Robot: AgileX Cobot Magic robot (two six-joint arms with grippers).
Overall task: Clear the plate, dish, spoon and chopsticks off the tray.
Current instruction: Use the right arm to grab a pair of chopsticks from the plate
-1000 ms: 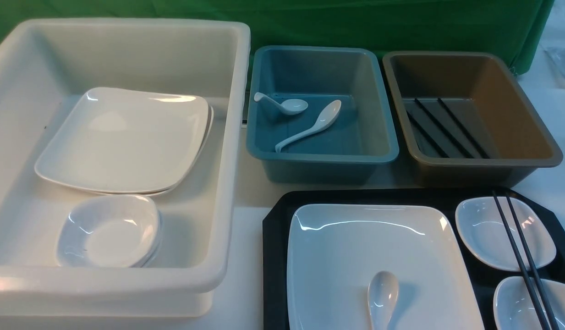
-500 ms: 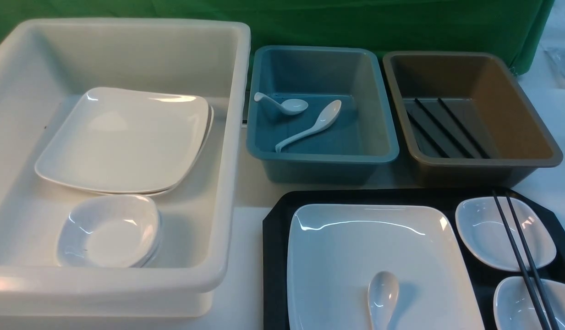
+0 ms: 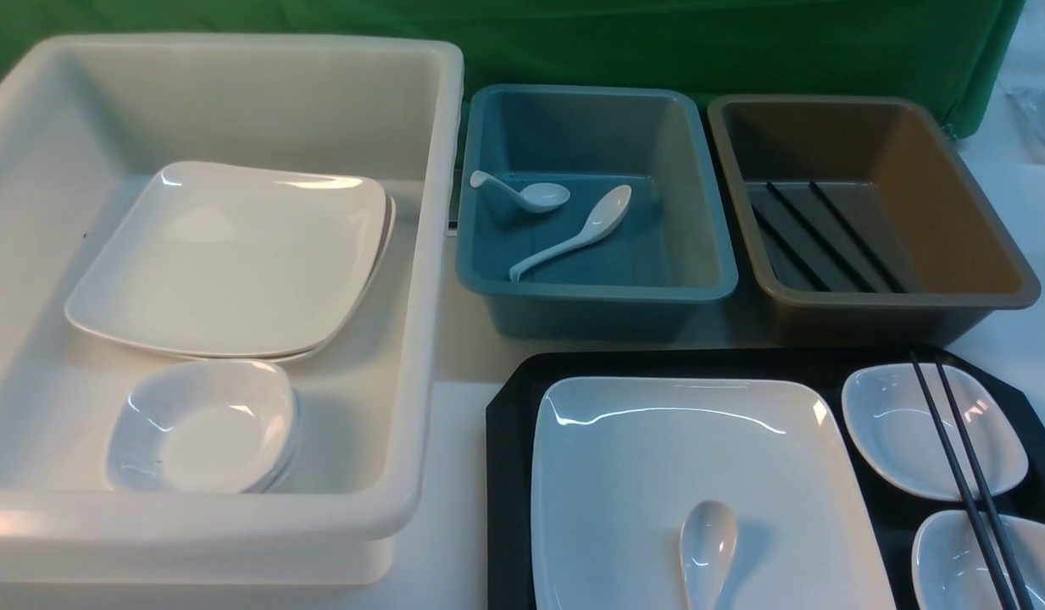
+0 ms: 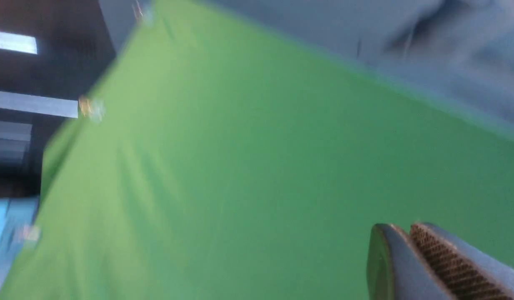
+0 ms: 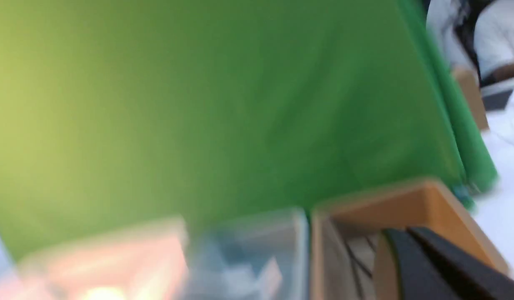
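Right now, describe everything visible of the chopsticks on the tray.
The chopsticks are two long, thin, straight black sticks. They lie side by side, almost parallel with a narrow gap, at the right of the tray. Their far ends sit at the tray's far rim, by the brown tub; they run toward the camera across the far dish and near dish, resting on both, and the picture's edge cuts off their near ends. Nothing grips them.

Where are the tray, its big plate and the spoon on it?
tray (image 3: 507, 491): front view, left rim.
plate (image 3: 624, 474): front view, bare middle.
spoon (image 3: 708, 538): front view, its bowl.
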